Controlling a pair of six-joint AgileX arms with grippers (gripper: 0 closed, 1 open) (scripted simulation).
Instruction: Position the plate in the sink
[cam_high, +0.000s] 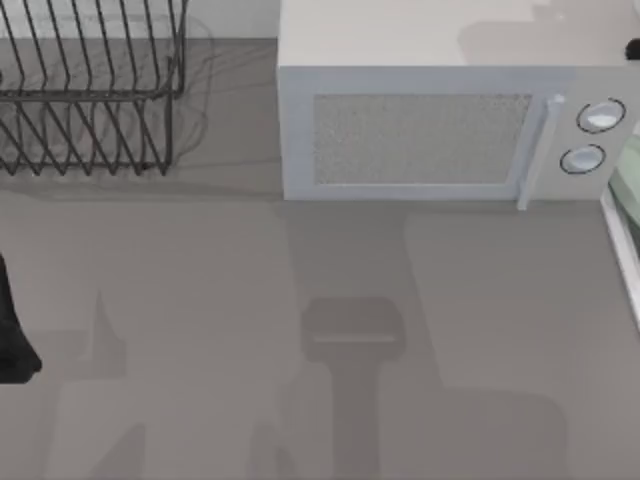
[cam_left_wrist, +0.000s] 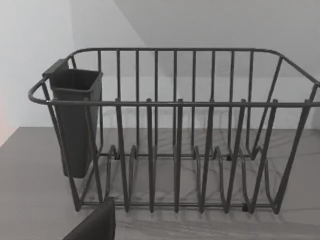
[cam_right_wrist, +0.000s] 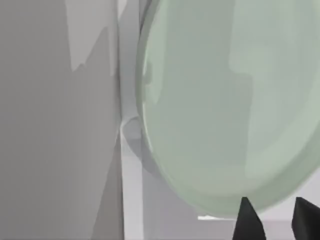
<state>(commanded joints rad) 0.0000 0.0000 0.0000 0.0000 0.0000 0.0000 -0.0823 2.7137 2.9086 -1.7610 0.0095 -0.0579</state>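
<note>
Facing no legible writing, right pincer (cam_right_wrist: 272, 220) beside plate (cam_right_wrist: 225, 110).

Dish rack (cam_high: 90, 85) stands at back left of the tabletop (cam_high: 250, 330), microwave (cam_high: 440, 120) to its right at back centre, and the sink (cam_high: 622, 240) rim runs along the right edge with the plate (cam_high: 628, 180) just inside it.

Pale mint-green, glossy plate (cam_right_wrist: 225, 100) beside a thin white sink (cam_high: 622, 250) rim. Grey-white microwave (cam_high: 430, 130) with speckled door panel. Black wire dish rack (cam_left_wrist: 175, 150) holding a dark grey cup. Plain grey bench (cam_high: 200, 300). Black fingertips (cam_right_wrist: 248, 220) on the right hand.
</note>
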